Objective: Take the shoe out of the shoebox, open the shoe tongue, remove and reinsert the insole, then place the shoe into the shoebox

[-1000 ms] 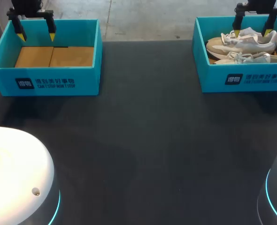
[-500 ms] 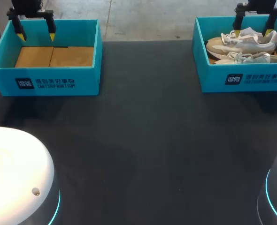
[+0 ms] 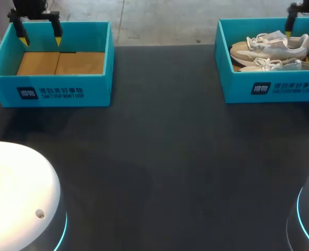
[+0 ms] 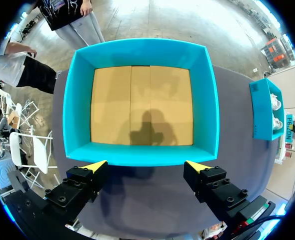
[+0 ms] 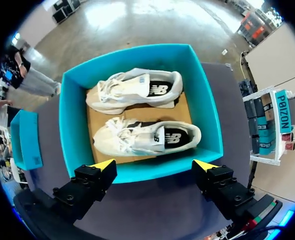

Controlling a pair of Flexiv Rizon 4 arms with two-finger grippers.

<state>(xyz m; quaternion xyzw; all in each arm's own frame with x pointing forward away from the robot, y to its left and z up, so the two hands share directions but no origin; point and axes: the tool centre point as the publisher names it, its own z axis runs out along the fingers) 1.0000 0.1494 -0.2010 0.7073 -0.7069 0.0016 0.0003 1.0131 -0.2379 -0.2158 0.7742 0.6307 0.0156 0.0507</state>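
Two white and beige shoes lie side by side in the teal shoebox [image 3: 238,89] at the far right: one shoe [image 3: 269,48] further back, the other shoe [image 3: 280,65] nearer. My right gripper [image 3: 305,27] hangs open above the box's back right part, partly cut by the view's edge. In the right wrist view, the gripper [image 5: 154,165] is open over the near wall of the shoebox [image 5: 67,125], with both shoes [image 5: 135,90] [image 5: 147,137] ahead of it. My left gripper [image 3: 40,39] is open above the second box, holding nothing.
A second teal box [image 3: 50,91] at the far left is empty, showing only its cardboard floor [image 4: 142,105]; the left gripper [image 4: 146,166] hovers over its near wall [image 4: 137,156]. Dark tabletop [image 3: 159,146] stretches between the two boxes.
My right gripper has shifted to the right above the shoebox, toward the view's edge. The left arm and both shoes have stayed put.
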